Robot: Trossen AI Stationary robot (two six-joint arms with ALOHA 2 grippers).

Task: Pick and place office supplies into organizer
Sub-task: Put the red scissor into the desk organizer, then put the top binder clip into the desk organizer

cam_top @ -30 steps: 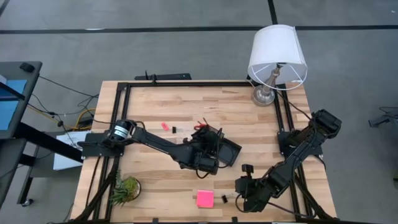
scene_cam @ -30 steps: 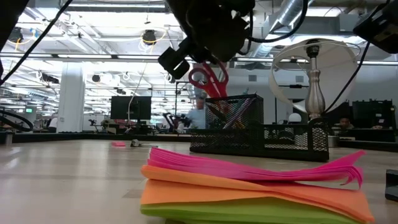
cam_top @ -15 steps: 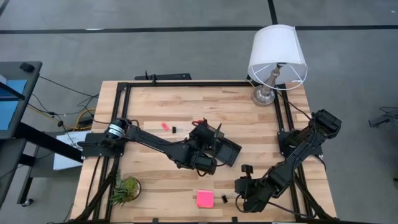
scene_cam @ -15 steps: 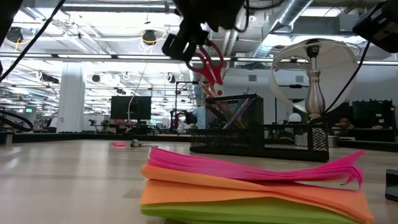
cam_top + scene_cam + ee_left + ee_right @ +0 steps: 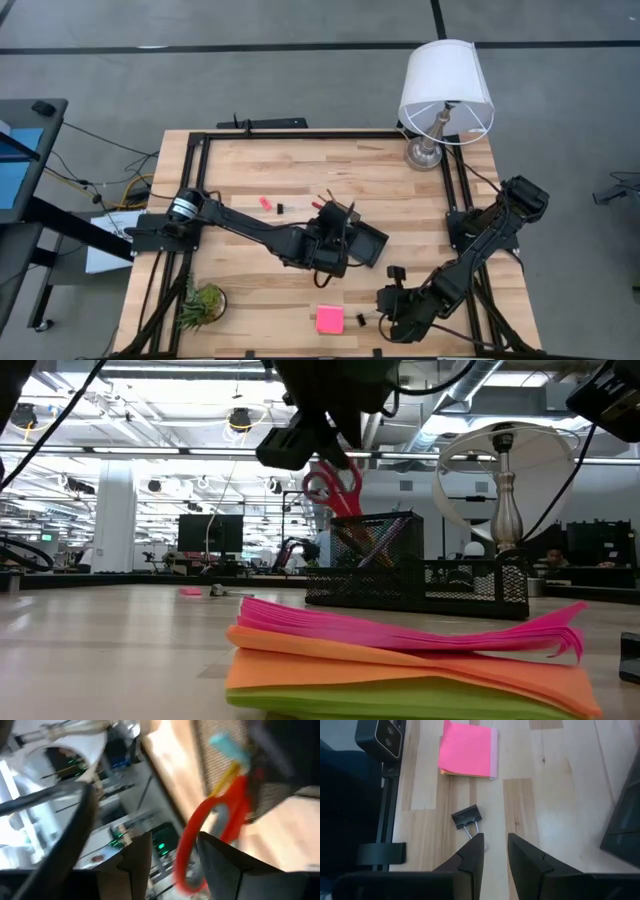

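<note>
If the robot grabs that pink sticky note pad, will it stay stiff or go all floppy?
Probably a bit floppy: in the low view the sticky-note pad has loose sheets curling up at one edge, so they may fan or bend. It looks thin and flat, so likely light, and it should slide rather than roll on the wooden table.

High view: overhead, straight down, whole bench (image 5: 250,160). Low view: bench-level, close behind sticky-note pad (image 5: 400,655). Both share organizer (image 5: 362,243).
</note>
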